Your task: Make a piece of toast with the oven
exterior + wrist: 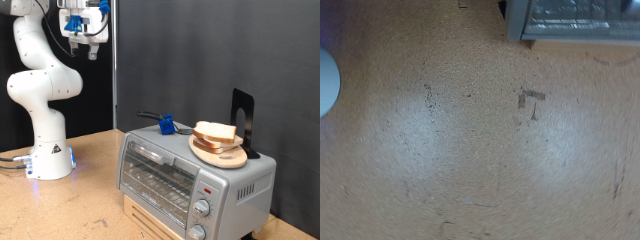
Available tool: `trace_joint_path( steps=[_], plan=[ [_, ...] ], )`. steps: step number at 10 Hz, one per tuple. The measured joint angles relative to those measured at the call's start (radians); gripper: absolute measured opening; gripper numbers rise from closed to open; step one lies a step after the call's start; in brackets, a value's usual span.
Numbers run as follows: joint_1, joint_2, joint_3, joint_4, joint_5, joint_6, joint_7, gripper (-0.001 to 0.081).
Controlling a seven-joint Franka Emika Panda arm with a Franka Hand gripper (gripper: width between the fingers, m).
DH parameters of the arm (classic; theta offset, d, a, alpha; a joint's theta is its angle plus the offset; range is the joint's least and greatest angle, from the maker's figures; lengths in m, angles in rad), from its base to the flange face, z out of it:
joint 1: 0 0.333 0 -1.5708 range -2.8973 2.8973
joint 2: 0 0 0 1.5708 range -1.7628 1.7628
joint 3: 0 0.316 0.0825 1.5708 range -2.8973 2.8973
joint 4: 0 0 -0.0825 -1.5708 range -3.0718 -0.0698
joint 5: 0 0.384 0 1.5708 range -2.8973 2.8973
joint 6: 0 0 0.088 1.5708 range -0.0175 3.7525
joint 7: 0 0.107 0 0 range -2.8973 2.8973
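Observation:
The silver-grey oven (pixel 180 175) stands on the wooden table at the exterior view's lower right, its glass door shut and its knobs on the right side. On its top lies a round wooden plate (pixel 220 153) with two slices of bread stacked on it. My gripper (pixel 88 48) hangs high at the exterior view's top left, far above the table and well away from the oven. In the wrist view my fingers do not show; only the table, a corner of the oven (pixel 575 20) and part of the white robot base appear.
The white robot base (pixel 48 155) sits at the exterior view's left with cables beside it. A blue clip (pixel 166 125) and a black stand (pixel 243 120) rest on top of the oven. A black curtain backs the scene. Dark scuffs (pixel 528 100) mark the wooden table.

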Motion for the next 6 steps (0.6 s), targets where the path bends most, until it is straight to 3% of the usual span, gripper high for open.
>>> trace_joint_path(
  steps=[2,4,5,6],
  plan=[
    [0.044,0.000,-0.006,0.005,-0.022,0.008,-0.219,0.0808],
    [0.075,0.008,-0.019,-0.004,-0.067,0.075,-0.411,0.0808],
    [0.069,0.007,-0.016,-0.004,-0.058,0.068,-0.371,0.0808],
    [0.082,0.001,-0.014,-0.008,-0.062,0.091,-0.443,0.0808]
  ],
)
